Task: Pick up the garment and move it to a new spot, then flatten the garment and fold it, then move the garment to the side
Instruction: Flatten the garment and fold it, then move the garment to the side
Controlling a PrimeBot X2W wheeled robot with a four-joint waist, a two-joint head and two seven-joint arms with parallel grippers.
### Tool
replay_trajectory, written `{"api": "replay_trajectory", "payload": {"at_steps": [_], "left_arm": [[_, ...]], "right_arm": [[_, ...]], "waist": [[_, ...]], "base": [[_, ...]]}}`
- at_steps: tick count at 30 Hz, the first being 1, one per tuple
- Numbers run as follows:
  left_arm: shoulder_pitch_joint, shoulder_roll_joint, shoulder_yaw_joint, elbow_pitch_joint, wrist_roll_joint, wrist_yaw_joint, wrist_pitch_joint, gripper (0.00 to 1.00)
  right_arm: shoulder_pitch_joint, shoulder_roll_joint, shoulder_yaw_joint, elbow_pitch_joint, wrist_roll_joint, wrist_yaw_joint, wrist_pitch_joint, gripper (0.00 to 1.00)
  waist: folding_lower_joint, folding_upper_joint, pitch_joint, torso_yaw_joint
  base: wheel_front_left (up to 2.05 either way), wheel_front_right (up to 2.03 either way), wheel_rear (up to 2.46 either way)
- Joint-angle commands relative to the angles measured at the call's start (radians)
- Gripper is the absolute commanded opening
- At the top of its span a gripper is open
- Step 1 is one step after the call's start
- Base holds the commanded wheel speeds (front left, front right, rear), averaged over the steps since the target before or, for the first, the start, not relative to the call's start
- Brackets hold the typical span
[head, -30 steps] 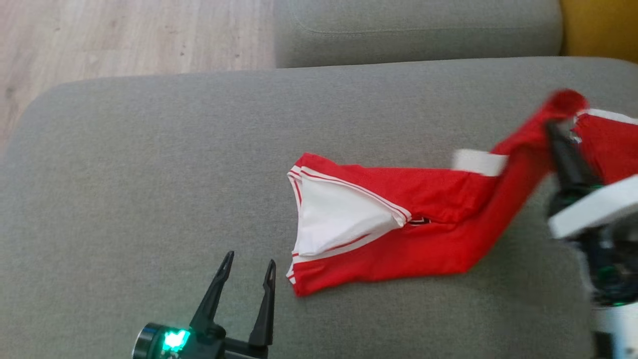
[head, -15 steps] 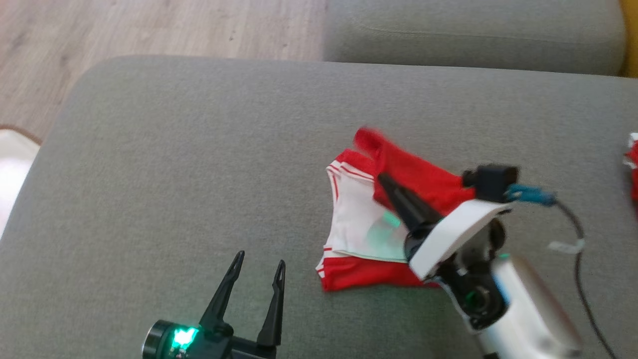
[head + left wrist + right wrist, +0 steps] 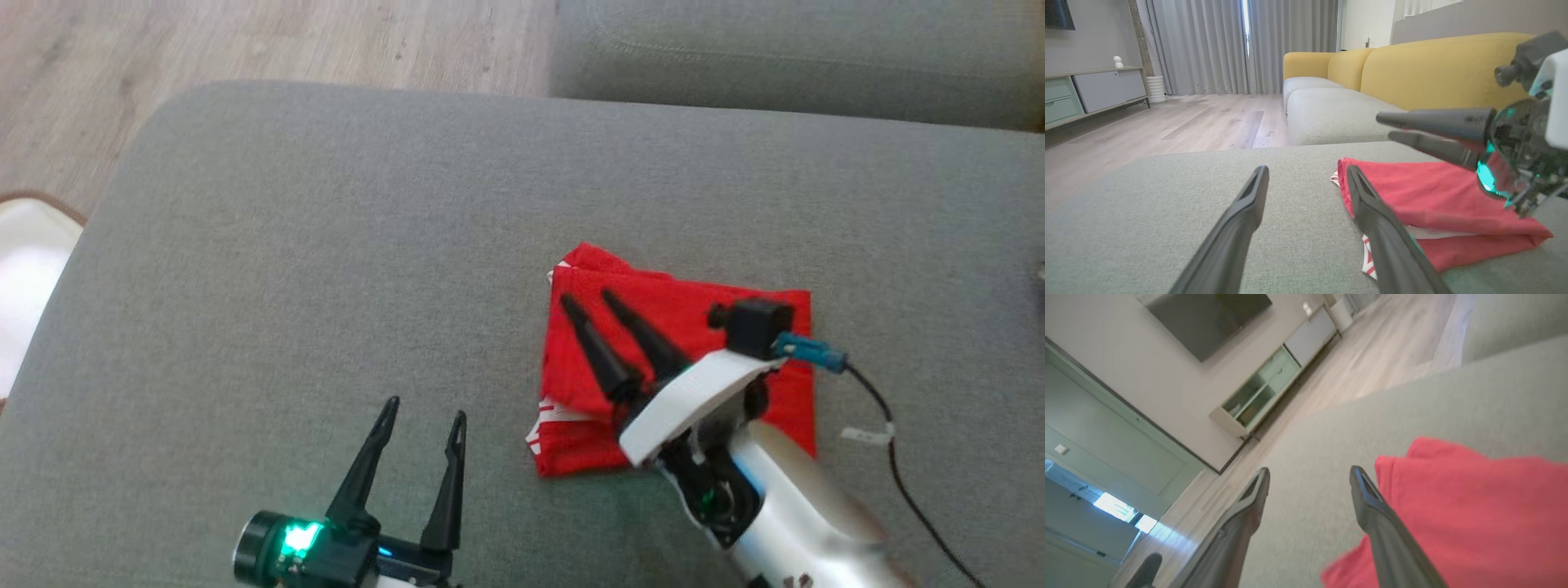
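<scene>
1. While folded into a compact red square: garment, lying on grey sofa cushion, right of centre in head view.
2. Right gripper: fingers spread, grasping nothing, poised just above garment's left part.
3. Left gripper: fingers spread, empty, near garment's lower-left corner, not touching.
4. Step judged: fold apparently complete; move to the side not yet done.
5. Next move calls for pinching all layers at one edge and carrying without unfolding.

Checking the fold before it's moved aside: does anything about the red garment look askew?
Slightly. The red garment lies folded on the grey cushion, but the layers don't line up: a white striped edge pokes out from under its near left corner.
</scene>
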Motion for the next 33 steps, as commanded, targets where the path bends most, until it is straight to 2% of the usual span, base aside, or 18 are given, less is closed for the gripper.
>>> {"api": "replay_trajectory", "payload": {"at_steps": [1, 7, 10, 11, 13, 18, 22, 26, 33], "left_arm": [[-0.028, -0.015, 0.045, -0.029, 0.003, 0.002, -0.010, 1.00], [0.011, -0.018, 0.095, -0.037, -0.023, 0.012, -0.010, 1.00], [0.030, -0.021, 0.122, -0.041, -0.046, 0.014, -0.010, 1.00], [0.036, -0.022, 0.138, -0.047, -0.057, 0.014, -0.010, 1.00], [0.044, -0.023, 0.163, -0.058, -0.065, 0.025, -0.010, 1.00], [0.075, -0.025, 0.201, -0.053, -0.109, 0.031, -0.010, 1.00], [0.104, -0.026, 0.219, -0.028, -0.125, 0.019, -0.010, 1.00], [0.135, -0.026, 0.241, -0.030, -0.122, 0.000, -0.010, 1.00], [0.176, -0.027, 0.252, -0.051, -0.091, -0.016, -0.010, 1.00]], "right_arm": [[-0.048, 0.007, -0.001, -0.037, -0.024, 0.004, -0.059, 1.00], [0.004, -0.115, -0.086, -0.075, -0.176, 0.004, -0.219, 1.00], [0.064, -0.162, -0.155, -0.111, -0.244, 0.004, -0.248, 1.00], [0.114, -0.189, -0.209, -0.127, -0.307, 0.004, -0.256, 1.00], [0.170, -0.203, -0.261, -0.154, -0.385, 0.004, -0.258, 1.00], [0.303, -0.186, -0.345, -0.233, -0.516, 0.004, -0.258, 1.00], [0.420, -0.145, -0.402, -0.290, -0.600, 0.004, -0.259, 1.00], [0.491, -0.109, -0.424, -0.327, -0.649, 0.004, -0.259, 1.00], [0.527, -0.073, -0.461, -0.353, -0.703, 0.004, -0.259, 1.00]], "waist": [[-0.0001, 0.0000, -0.017, -0.016], [-0.0001, 0.0000, -0.074, -0.078], [-0.0001, 0.0000, -0.097, -0.113], [-0.0001, 0.0000, -0.107, -0.131], [-0.0001, 0.0000, -0.118, -0.147], [-0.0001, 0.0000, -0.141, -0.170], [-0.0001, 0.0000, -0.165, -0.184], [-0.0001, 0.0000, -0.180, -0.189], [-0.0001, 0.0000, -0.190, -0.190]], "base": [[0.00, 0.00, 0.00], [0.00, 0.00, 0.00], [0.00, 0.00, 0.00], [0.00, 0.00, 0.00], [0.00, 0.00, 0.00], [0.00, 0.00, 0.00], [0.00, 0.00, 0.00], [0.00, 0.00, 0.00], [0.00, 0.00, 0.00]]}}
